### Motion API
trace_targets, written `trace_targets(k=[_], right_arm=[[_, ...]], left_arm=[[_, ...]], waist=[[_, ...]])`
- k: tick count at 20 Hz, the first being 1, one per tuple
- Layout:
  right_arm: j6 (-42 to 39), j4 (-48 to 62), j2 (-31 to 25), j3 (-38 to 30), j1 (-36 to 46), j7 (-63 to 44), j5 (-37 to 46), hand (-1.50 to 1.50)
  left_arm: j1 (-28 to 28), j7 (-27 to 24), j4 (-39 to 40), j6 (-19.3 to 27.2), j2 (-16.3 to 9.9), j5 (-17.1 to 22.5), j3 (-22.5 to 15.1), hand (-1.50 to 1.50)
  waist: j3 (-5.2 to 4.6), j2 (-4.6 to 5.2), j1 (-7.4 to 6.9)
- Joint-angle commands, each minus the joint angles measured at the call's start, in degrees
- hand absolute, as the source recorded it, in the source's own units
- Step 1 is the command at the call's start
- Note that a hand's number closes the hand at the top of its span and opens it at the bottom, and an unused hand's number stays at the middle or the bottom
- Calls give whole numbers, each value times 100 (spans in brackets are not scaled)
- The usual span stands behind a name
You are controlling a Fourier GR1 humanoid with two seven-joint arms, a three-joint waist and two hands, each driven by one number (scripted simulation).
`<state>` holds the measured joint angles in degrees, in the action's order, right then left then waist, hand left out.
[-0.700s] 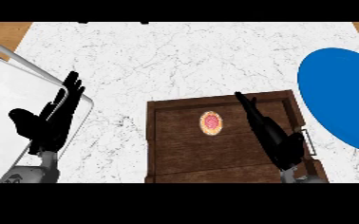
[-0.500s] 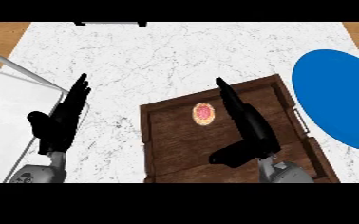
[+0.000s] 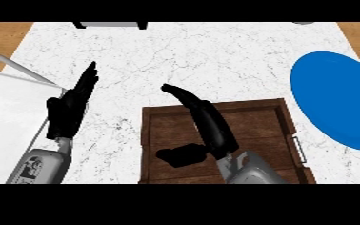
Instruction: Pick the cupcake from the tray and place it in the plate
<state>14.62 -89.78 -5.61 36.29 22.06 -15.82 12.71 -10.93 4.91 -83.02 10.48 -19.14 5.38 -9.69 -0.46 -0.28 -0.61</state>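
A brown wooden tray (image 3: 260, 124) with a raised rim is seen under the right hand (image 3: 207, 126). The cupcake cannot be made out there. A round blue plate (image 3: 330, 95) lies well apart, right of that hand.

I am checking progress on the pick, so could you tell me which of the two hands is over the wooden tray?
The right hand: it reaches across the brown tray, while the left hand is upright over the white counter.

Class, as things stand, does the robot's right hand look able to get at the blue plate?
Probably yes: the right hand hovers over the wooden tray, and the blue plate lies to the tray's right with nothing standing between them.
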Motion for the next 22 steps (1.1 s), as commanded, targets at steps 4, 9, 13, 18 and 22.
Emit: trace_targets(k=[4, 9, 13, 18, 22], right_arm=[[448, 24, 61, 716, -298, -5, 1496, -150], [171, -1357, -459, 388, -179, -802, 2137, -150], [-1051, -1931, -1003, -6, 273, -1963, 2183, -150], [-2819, -2228, -1306, -121, 744, -3360, 1436, -150], [-3748, -2150, -1032, -649, 1439, -4246, 683, -150]], left_arm=[[-383, -102, 380, -143, 21, -86, 283, 0], [-497, -58, 426, -329, -107, -47, 455, 0], [-348, 226, 33, -239, -67, -120, 346, 0], [-350, 175, 116, -83, 88, -260, 270, 0], [-310, -200, 317, 8, 346, -407, 194, 0]], waist=[[43, 19, 105], [42, 11, 141], [40, -6, 125], [34, -4, 109], [37, 24, 66]])
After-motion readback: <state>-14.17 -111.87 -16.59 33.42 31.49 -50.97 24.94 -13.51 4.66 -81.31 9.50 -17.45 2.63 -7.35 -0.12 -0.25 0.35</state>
